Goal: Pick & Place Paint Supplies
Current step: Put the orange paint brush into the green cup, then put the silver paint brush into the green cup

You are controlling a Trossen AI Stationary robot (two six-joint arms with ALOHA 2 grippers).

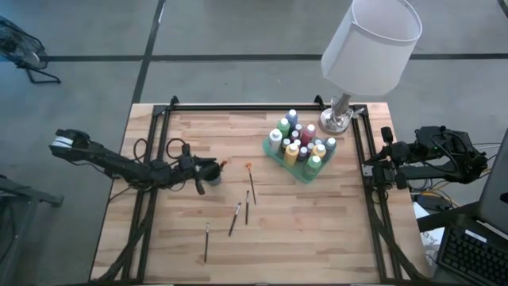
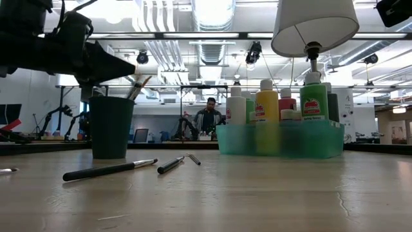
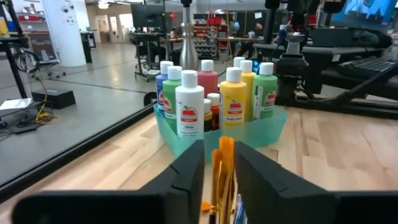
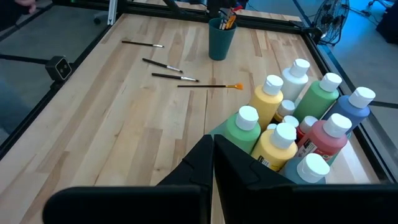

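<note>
the left gripper [image 3: 219, 163] sits right over the dark green cup [image 1: 200, 186], its fingers a little apart around an orange brush [image 3: 224, 165] standing in the cup. the right gripper [image 4: 212, 155] is shut, waiting beside the tray [image 1: 300, 171].

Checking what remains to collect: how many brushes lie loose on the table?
4: an orange-tipped brush nearest the green cup, two brushes mid-table, one nearest the front edge. More stand in the cup, partly hidden.

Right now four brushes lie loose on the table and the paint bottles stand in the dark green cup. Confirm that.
One thing is wrong: the paint bottles stand in the translucent green tray, not the dark green cup, as the high view shows. Four brushes do lie loose on the table.
</note>
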